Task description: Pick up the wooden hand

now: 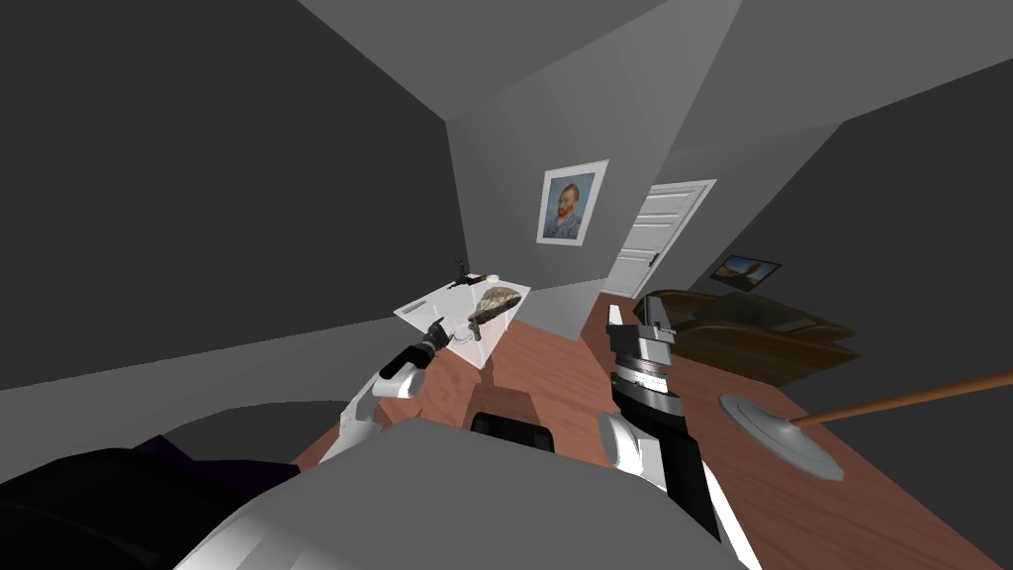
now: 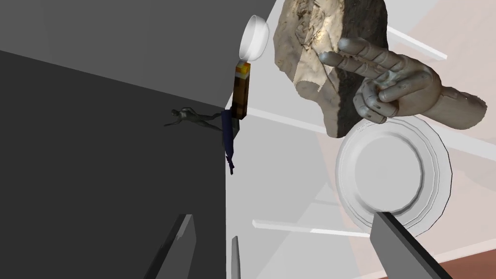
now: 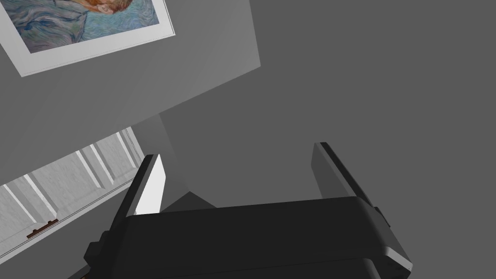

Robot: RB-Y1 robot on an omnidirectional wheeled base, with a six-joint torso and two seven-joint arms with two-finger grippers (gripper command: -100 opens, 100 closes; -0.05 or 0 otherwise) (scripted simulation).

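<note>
Blades of the left gripper (image 2: 283, 218) stand spread (nothing between the 2) short of the wooden hand (image 2: 402, 87), lying crosswise beyond a plate (image 2: 393, 174) on the white table (image 2: 281, 164), far from the raised, likewise spread right gripper (image 3: 235, 150).

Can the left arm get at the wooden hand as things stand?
Probably yes: the left gripper is open, the wooden hand lies ahead with only a flat plate between; a rock-like lump crowds its fingers.
</note>
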